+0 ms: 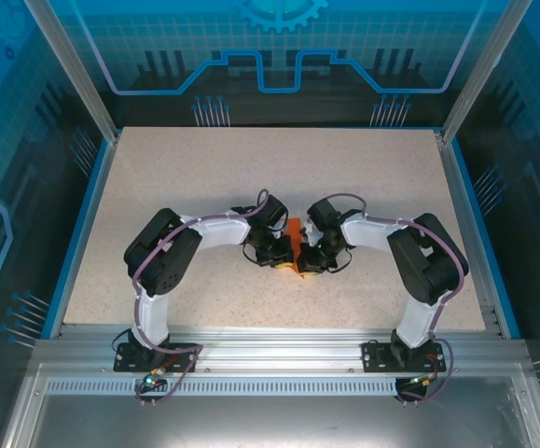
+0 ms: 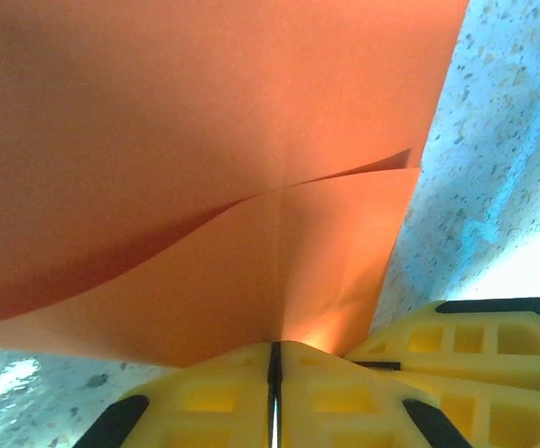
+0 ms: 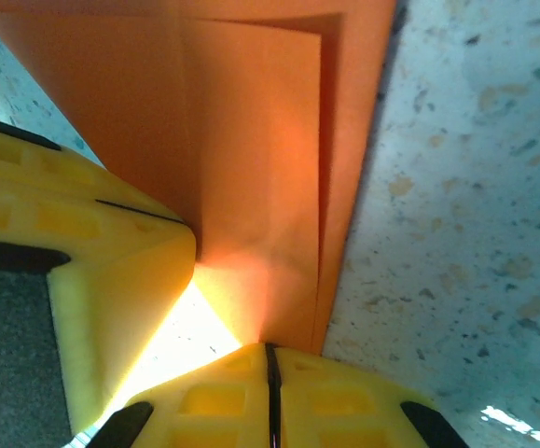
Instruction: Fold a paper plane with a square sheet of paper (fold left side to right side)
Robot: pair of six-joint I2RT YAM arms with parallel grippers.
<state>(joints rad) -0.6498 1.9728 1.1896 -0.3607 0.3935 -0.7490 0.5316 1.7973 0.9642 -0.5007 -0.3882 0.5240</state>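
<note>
Pinching paper [image 2: 204, 140] edge: left gripper [image 2: 274, 350], right gripper [image 3: 270, 353], adjacent.

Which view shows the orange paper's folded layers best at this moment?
Left wrist: the paper fills most of the frame, its upper layer bowing away from the lower one. The right wrist view shows a narrower stretch with a flat overlapping flap; the top external gives a small orange patch.
</note>
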